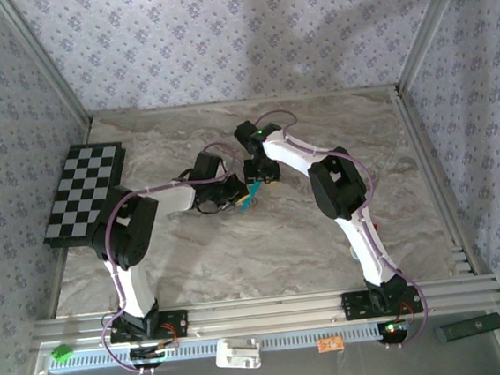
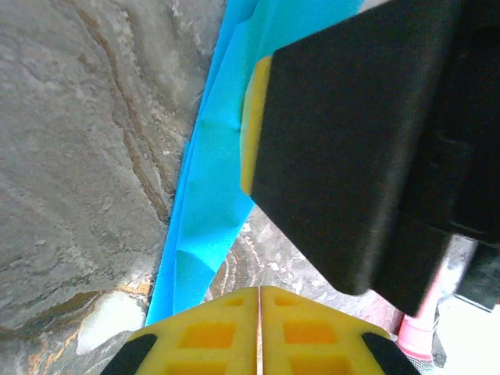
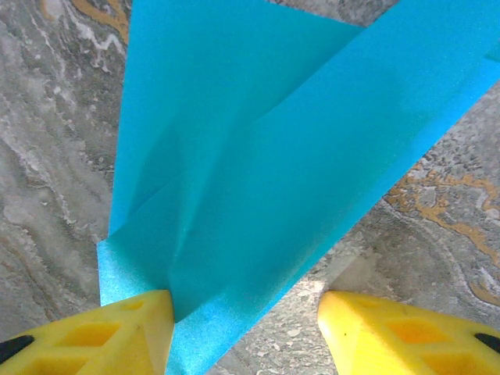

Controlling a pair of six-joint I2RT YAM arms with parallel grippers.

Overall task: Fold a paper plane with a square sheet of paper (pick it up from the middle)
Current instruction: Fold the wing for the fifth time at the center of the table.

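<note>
Marbled desk [image 1: 283, 255], centre. My left tool [image 2: 258, 324] is closed, pads flush; I can't tell whether it pinches anything. My right tool [image 3: 246, 328] stands open, with the creased teal paper sheet [image 3: 266, 172] against one finger, between both tools. Closing off-line could skew the crease or tear the sheet.

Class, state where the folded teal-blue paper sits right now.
In the top view the teal-blue paper sits near the marble table's middle, between the left gripper and right gripper, well right of the checkered board.
</note>
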